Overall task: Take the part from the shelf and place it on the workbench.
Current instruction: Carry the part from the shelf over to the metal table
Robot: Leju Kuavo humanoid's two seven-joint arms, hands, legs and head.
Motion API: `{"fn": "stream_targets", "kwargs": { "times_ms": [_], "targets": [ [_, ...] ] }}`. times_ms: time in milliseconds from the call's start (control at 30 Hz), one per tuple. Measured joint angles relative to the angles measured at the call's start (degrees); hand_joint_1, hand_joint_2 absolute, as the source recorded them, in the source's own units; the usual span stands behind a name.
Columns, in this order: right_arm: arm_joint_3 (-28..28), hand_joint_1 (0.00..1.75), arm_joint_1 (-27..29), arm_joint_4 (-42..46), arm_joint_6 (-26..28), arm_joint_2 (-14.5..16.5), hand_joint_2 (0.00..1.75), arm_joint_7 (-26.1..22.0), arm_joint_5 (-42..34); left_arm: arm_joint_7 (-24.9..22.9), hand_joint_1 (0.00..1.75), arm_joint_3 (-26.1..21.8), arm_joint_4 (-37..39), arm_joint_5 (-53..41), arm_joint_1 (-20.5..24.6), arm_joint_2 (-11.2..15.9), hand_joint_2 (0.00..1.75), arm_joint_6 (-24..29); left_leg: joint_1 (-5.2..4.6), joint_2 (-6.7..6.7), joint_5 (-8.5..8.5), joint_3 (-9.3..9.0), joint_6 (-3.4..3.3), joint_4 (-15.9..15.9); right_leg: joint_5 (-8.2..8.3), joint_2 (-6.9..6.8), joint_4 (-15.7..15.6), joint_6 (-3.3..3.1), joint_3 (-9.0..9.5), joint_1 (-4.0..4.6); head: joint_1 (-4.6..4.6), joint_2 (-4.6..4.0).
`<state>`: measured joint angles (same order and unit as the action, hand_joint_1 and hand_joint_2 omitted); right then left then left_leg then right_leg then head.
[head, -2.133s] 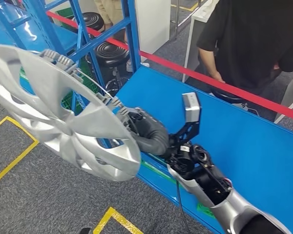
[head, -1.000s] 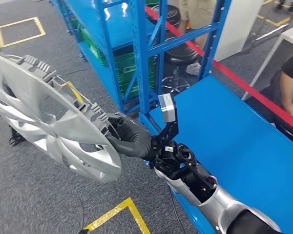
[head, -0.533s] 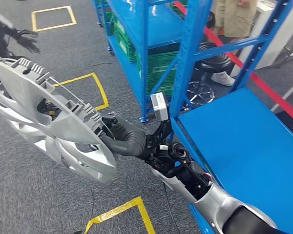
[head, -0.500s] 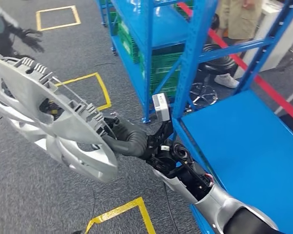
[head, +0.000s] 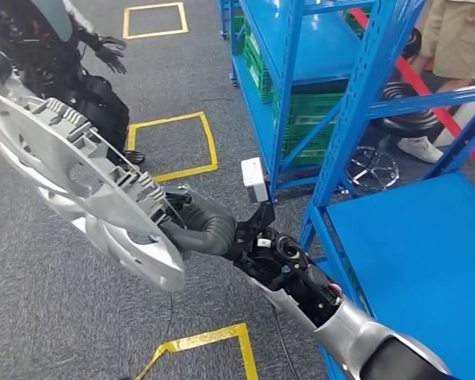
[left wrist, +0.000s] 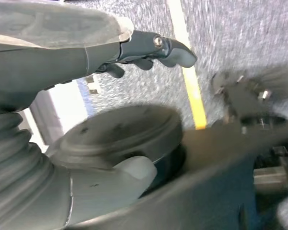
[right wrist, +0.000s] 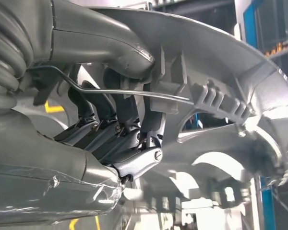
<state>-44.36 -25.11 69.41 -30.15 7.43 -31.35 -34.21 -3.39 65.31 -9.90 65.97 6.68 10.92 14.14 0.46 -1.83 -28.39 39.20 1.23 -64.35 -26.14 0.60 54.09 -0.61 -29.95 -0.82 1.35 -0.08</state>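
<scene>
The part is a large silver wheel cover point(head: 74, 182), held out over the grey carpet at the left of the head view. My right hand point(head: 187, 226) grips its rim, thumb on one face and dark fingers on the other. In the right wrist view the fingers point(right wrist: 117, 124) curl over the ribbed rim of the cover point(right wrist: 225, 96). The blue shelf point(head: 414, 269) lies to the right of my right arm. The blue shelf rack point(head: 343, 103) stands behind it. My left hand point(left wrist: 81, 62) hangs above the floor with its fingers point(left wrist: 164, 45) stretched out and nothing in them.
Green crates point(head: 306, 111) sit low in the rack. A black stool point(head: 408, 87) and a person in khaki shorts point(head: 456, 39) are beyond it. Another dark robot point(head: 74, 71) stands at the upper left. Yellow tape squares point(head: 169, 146) mark the carpet.
The camera has swung left: rack and shelf have slid to the right of the picture and the other robot has come into view. The wheel cover stays in my right hand.
</scene>
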Motion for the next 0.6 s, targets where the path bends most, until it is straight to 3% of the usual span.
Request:
{"fn": "stream_targets", "kwargs": {
  "times_ms": [67, 100, 133, 233, 300, 367, 433, 533, 567, 600],
  "targets": [
    [0.0, 1.64, 0.0, -0.3, -0.1, 0.0, 1.75, -0.1, 0.2, 0.8, 0.00, -0.1, 0.0, 0.1, 0.1, 0.2, 1.75, 0.1, 0.22, 1.12, -1.98, 3.79, 0.40, -6.7, -0.22, -1.61, 0.0, -0.11, 0.07, 0.16, -0.30, 0.01],
    [0.0, 1.64, 0.0, -0.5, -0.2, 0.0, 1.75, -0.1, 0.4, 1.3, 0.00, -0.2, 0.0, 0.1, 0.1, 0.3, 1.75, 0.1, 0.32, 1.33, -1.51, 4.24, 0.51, -7.1, -0.36, -2.35, 0.0, -0.10, 0.15, 0.19, -0.38, 0.00],
    [0.0, 1.64, 0.0, -0.7, -0.3, 0.1, 1.75, -0.1, 0.5, 1.8, 0.00, -0.2, 0.0, 0.1, 0.1, 0.4, 1.75, 0.1, 0.40, 1.59, 0.00, 3.35, 0.53, -5.1, -0.53, -3.00, 0.0, -0.03, 0.29, 0.20, -0.46, 0.00],
    [0.0, 1.64, -0.3, -1.1, -0.2, 0.6, 1.75, -0.1, 1.1, 2.8, 0.00, -0.3, 0.0, -0.2, 0.2, 0.7, 1.75, -0.1, 0.01, 4.40, 5.22, -2.97, 0.05, 7.3, -1.20, -4.47, 0.1, 0.57, 0.90, 0.48, -0.69, -0.01],
    [-0.1, 1.64, -0.7, -1.3, 0.1, 0.9, 1.75, -0.2, 1.6, 3.2, 0.00, -0.3, 0.0, -0.6, 0.3, 0.7, 1.75, -0.4, -0.53, 5.05, 5.73, -4.47, -0.68, 10.4, -1.62, -5.29, 0.1, 1.12, 1.17, 0.78, -0.64, -0.01],
    [-0.1, 1.64, -0.9, -1.3, 0.5, 1.0, 1.75, -0.1, 1.9, 3.3, 0.00, -0.3, 0.0, -0.9, 0.2, 0.7, 1.75, -0.7, -0.54, 3.76, 5.65, -4.50, -1.41, 10.4, -2.12, -6.04, 0.1, 1.70, 1.46, 0.75, -0.47, 0.00],
    [-0.1, 1.64, -1.1, -1.3, 0.8, 1.1, 1.75, 0.0, 2.2, 3.2, 0.00, -0.3, 0.0, -1.1, 0.1, 0.7, 1.75, -0.9, -0.27, 2.65, 5.60, -4.88, -2.06, 10.7, -3.83, -4.68, 2.4, 2.14, 0.91, 0.55, -0.27, 0.00],
    [-0.1, 1.64, -1.2, -1.5, 0.9, 1.1, 1.75, 0.0, 2.2, 3.0, 0.00, -0.3, 0.0, -1.2, 0.3, 0.7, 1.75, -0.9, -0.19, 0.95, 5.48, -5.14, -2.77, 10.8, -8.92, -1.36, 14.1, 2.35, -4.57, 0.36, 0.57, 0.00],
    [-0.1, 1.64, -1.2, -1.6, 0.9, 1.1, 1.75, 0.0, 2.3, 3.0, 0.00, -0.3, 0.0, -1.2, 0.3, 0.6, 1.75, -0.9, -0.26, 0.24, 5.42, -5.18, -2.86, 10.7, -9.72, -0.98, 17.3, 2.36, -6.46, 0.36, 0.79, 0.01],
    [-0.1, 1.64, -1.2, -1.7, 1.0, 1.1, 1.75, 0.0, 2.3, 3.0, 0.00, -0.3, 0.0, -1.2, 0.3, 0.6, 1.75, -0.9, -0.33, -0.52, 5.36, -5.23, -2.90, 10.6, -9.34, -0.78, 18.4, 2.31, -7.47, 0.37, 0.95, 0.00]
  ]
}}
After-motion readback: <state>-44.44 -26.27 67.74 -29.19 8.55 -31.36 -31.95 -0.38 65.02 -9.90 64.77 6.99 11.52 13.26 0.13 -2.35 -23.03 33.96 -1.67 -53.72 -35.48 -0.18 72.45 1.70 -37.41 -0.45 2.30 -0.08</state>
